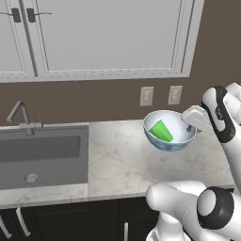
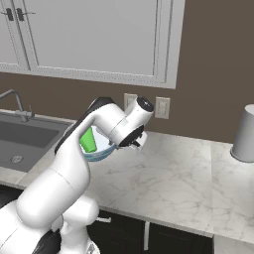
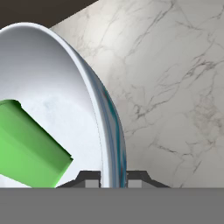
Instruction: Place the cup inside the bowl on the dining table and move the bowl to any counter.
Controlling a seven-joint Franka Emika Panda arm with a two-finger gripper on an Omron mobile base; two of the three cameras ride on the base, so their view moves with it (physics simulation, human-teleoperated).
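The robot's arm [image 2: 54, 188] is built of thick, rounded white links with a smooth, glossy shell. Its joints are dark: one grey disc with a black rim caps the joint low in the left base view, and a black band runs along the curved upper link. A small round dark cap sits at the wrist end in the right base view. The tool [image 3: 113, 178] ends in two small dark finger tips with pale grey pads.
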